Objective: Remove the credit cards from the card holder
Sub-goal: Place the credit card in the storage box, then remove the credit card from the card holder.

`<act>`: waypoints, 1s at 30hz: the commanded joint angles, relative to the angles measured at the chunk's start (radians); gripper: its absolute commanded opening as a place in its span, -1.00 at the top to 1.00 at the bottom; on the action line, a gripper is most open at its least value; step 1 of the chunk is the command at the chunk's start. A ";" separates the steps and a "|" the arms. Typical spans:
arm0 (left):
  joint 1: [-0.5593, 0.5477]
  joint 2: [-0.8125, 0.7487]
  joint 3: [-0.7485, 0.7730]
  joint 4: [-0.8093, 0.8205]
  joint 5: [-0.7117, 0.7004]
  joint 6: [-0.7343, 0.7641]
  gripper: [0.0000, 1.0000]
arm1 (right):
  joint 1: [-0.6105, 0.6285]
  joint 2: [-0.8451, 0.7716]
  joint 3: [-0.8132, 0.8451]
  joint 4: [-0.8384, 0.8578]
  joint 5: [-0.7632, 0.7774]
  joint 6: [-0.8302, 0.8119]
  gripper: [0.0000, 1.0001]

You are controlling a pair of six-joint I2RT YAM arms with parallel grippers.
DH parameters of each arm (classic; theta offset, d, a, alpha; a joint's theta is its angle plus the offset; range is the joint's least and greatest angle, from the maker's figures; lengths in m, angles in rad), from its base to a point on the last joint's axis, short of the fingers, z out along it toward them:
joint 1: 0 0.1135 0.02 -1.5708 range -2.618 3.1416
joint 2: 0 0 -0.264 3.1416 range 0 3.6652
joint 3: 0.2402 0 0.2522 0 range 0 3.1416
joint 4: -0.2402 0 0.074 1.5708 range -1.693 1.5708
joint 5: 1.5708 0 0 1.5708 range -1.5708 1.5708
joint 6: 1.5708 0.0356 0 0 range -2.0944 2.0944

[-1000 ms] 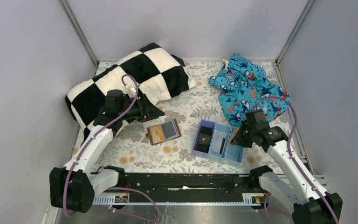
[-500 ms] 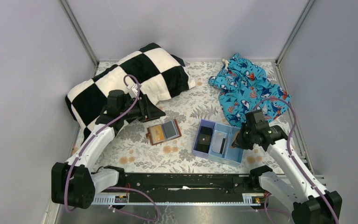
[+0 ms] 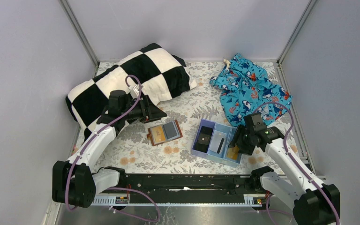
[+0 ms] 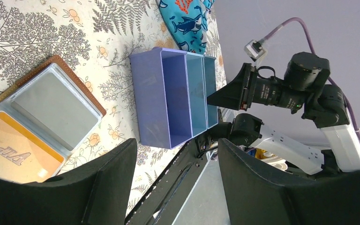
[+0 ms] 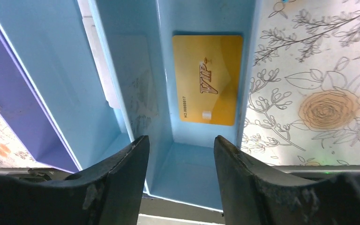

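entry: credit cards, two of them thin orange-gold plastic rectangles printed "vip". the first orange-gold card [image 4: 14,150] sits in the left pocket of the open brown leather bifold card holder [image 4: 56,110]. the holder lies flat on the floral counter [image 4: 37,33], left of the light blue three-compartment plastic tray [image 4: 152,103]. the second orange-gold card [image 5: 207,78] lies flat on the floor of the tray's right compartment.

handling, judged: light, stiff, slick, flush to its pocket. best pinched by an exposed short edge and slid out; the holder is likely to drag along unless pinned.

left gripper [image 4: 176,154] hovers over the holder, jaws wide, empty. right gripper [image 5: 179,140] hangs above the second card, jaws parted, holding nothing.
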 commanded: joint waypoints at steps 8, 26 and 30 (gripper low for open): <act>0.004 0.025 0.009 0.023 -0.022 0.027 -0.36 | -0.001 -0.068 0.256 -0.061 0.092 -0.046 -0.15; 0.004 0.070 -0.117 -0.178 -0.530 -0.001 -0.15 | 0.408 0.670 0.519 0.590 -0.084 -0.038 -0.05; 0.005 0.139 -0.117 -0.125 -0.517 -0.005 -0.15 | 0.413 0.804 0.564 0.643 -0.136 -0.032 -0.07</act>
